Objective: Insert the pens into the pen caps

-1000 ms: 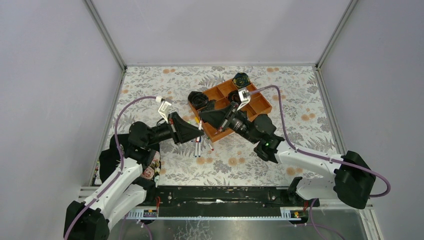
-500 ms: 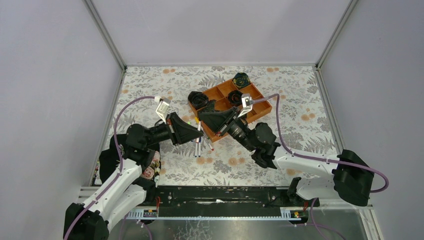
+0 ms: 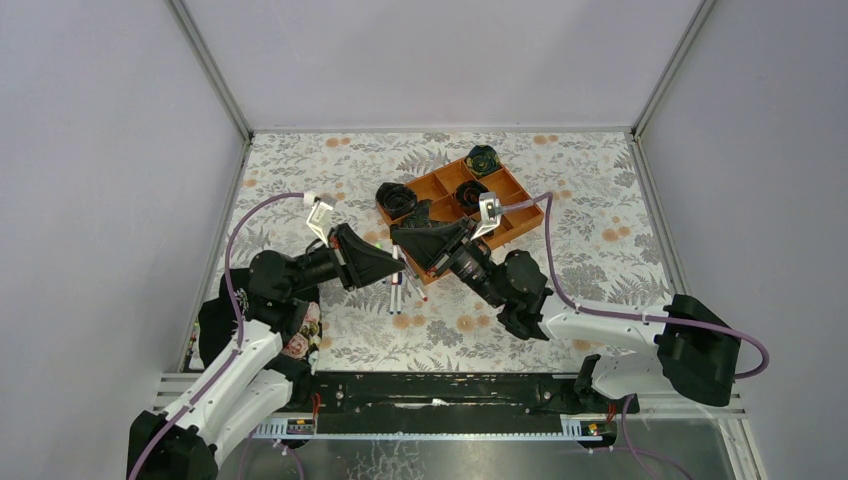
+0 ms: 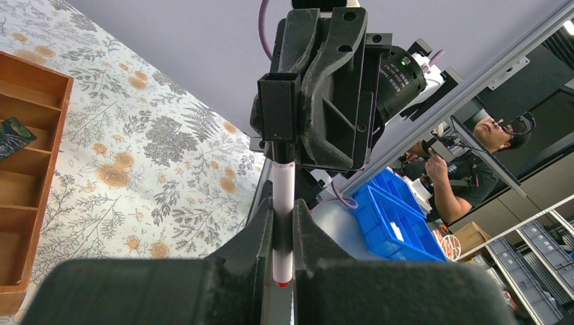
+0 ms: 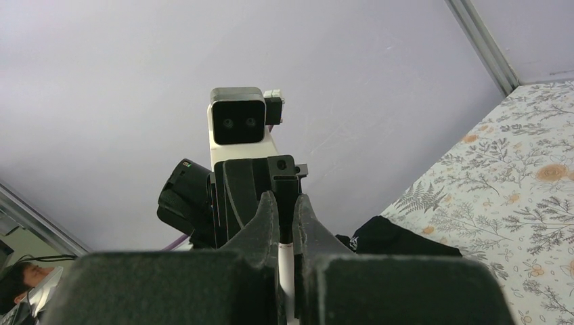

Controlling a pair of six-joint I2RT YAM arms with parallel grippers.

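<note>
My left gripper [image 4: 283, 206] is shut on a white pen [image 4: 283, 189] whose red end points at the left wrist camera. The pen's far end is dark and runs in between the fingers of my right gripper [image 5: 287, 200]. The right gripper is shut on a white barrel [image 5: 285, 274] that points at the left gripper. I cannot tell if this piece is a cap. In the top view the left gripper [image 3: 397, 264] and right gripper [image 3: 403, 243] meet tip to tip above the table. Several loose pens [image 3: 397, 295] lie under them.
An orange-brown divided tray [image 3: 515, 215] stands behind the grippers, with dark rolled fabric pieces [image 3: 398, 198] in and beside it. It also shows in the left wrist view [image 4: 27, 169]. A black cloth [image 3: 215, 330] lies by the left arm's base.
My right arm has moved only slightly, keeping its gripper up against the left gripper's tip. The left gripper has barely moved and still holds the pen.
</note>
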